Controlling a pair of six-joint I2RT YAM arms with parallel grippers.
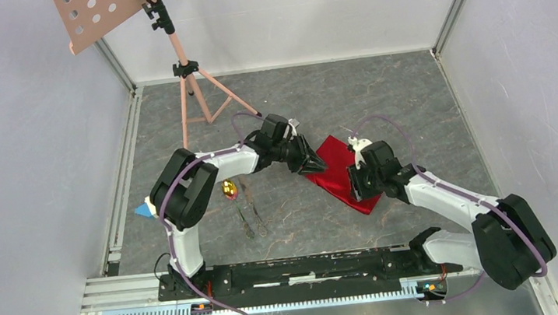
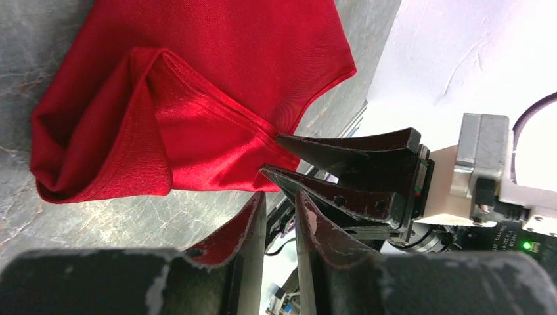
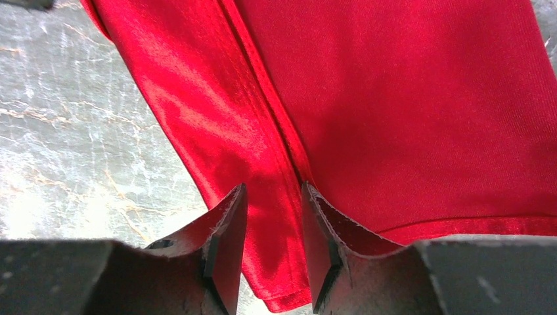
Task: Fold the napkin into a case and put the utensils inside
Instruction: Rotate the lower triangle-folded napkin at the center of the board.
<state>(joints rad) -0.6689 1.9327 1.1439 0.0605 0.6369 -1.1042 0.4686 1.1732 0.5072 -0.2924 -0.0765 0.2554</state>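
The red napkin (image 1: pixel 336 161) lies folded and flat on the grey table, with a folded strip along one side. It fills the upper left part of the left wrist view (image 2: pixel 197 79) and most of the right wrist view (image 3: pixel 394 98). My left gripper (image 1: pixel 309 162) is at the napkin's left corner, its jaws a narrow gap apart and empty (image 2: pixel 281 200). My right gripper (image 1: pixel 359 188) is low over the napkin's near end, jaws apart astride the folded strip (image 3: pixel 272 193). It also shows in the left wrist view (image 2: pixel 270 154). The gold spoon (image 1: pixel 228 188) and thin dark utensils (image 1: pixel 249 215) lie left of the napkin.
A pink tripod stand (image 1: pixel 193 96) with a perforated board (image 1: pixel 100 12) stands at the back left. A small blue block (image 1: pixel 143 211) lies by the left arm. Walls enclose the table on three sides, and a rail (image 1: pixel 288 270) runs along the near edge.
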